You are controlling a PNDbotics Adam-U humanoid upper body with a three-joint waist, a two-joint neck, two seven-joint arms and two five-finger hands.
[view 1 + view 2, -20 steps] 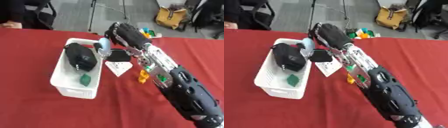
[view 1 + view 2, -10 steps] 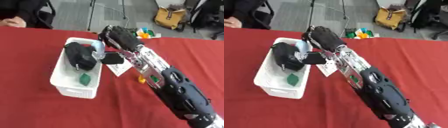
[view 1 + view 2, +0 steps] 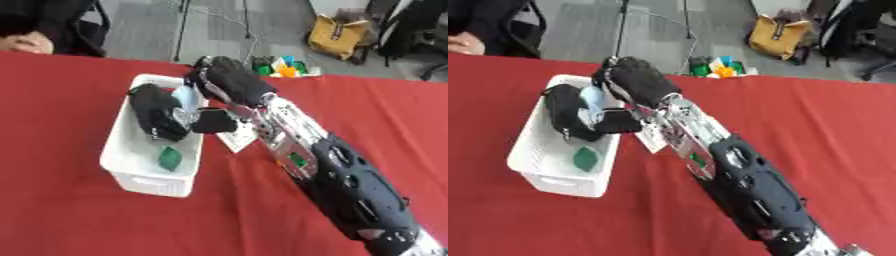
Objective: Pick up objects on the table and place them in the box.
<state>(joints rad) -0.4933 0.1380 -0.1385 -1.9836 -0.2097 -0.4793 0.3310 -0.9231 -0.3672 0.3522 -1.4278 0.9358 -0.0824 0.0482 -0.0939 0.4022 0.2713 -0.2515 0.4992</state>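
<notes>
As my arm reached across the red desk (image 3: pixel 79 210), my right hand (image 3: pixel 229 85) hung over the white box (image 3: pixel 149 180) — fingers curled round a pale blue thing (image 3: pixel 592 104), seemingly light and soft, best pinched by its edge — beside a black bundle (image 3: pixel 157 112).

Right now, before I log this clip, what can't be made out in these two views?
- Right hand: its fingers face away, so the grip on the pale blue thing is unclear.
- White card: mostly under the arm in both views.
- Left hand: in neither view.
</notes>
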